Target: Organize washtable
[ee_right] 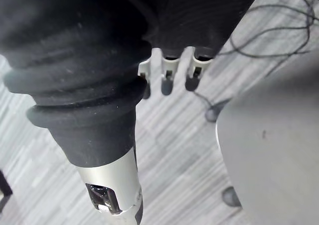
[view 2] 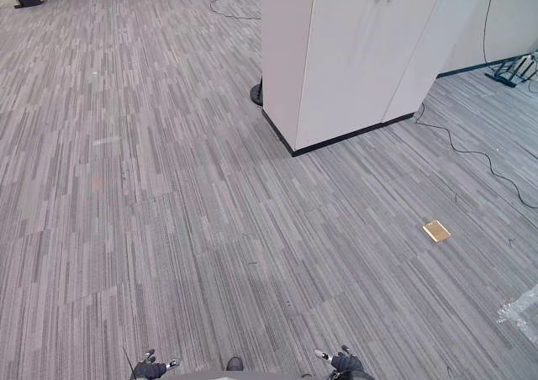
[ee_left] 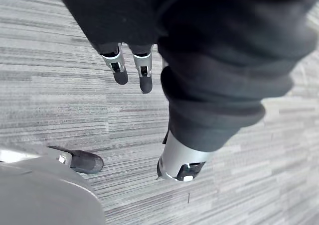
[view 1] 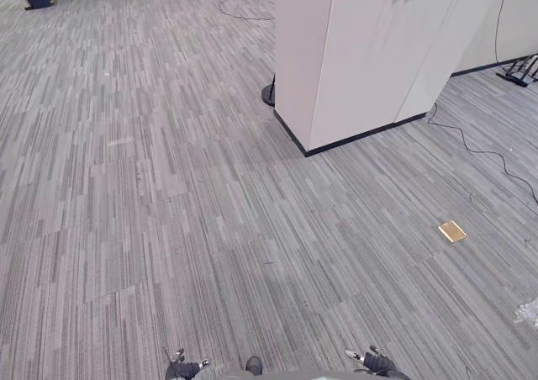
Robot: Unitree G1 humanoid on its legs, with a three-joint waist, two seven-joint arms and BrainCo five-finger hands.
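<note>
Grey striped carpet stretches ahead of me in both eye views. My left hand hangs beside my body over the carpet, its fingers straight and relaxed and its thumb apart, with nothing in it. My right hand hangs the same way on the other side, with short straight fingers, the thumb apart and nothing held.
A tall white cabinet with a black plinth stands ahead to the right, a round black base behind its corner. A thin black cable trails over the floor at right. A small tan square plate and crumpled clear plastic lie at right.
</note>
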